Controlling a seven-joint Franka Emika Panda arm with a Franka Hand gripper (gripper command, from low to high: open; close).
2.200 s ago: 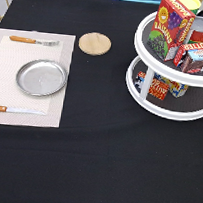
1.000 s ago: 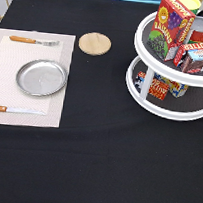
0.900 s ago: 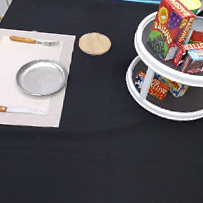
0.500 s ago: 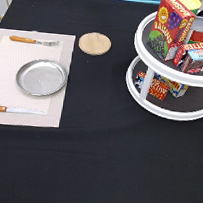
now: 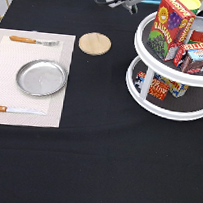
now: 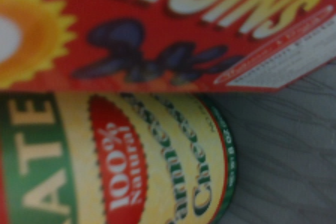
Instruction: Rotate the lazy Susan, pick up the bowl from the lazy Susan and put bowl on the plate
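Pale grey and white pincer point(image 5: 130, 2), dark joints, metallic sheen, mostly cropped

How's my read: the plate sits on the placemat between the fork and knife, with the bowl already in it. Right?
Not quite: the plate is empty, no bowl in it. It does sit on the placemat between the fork and knife. The exterior view shows this, with the gripper at its top edge beside the lazy Susan.
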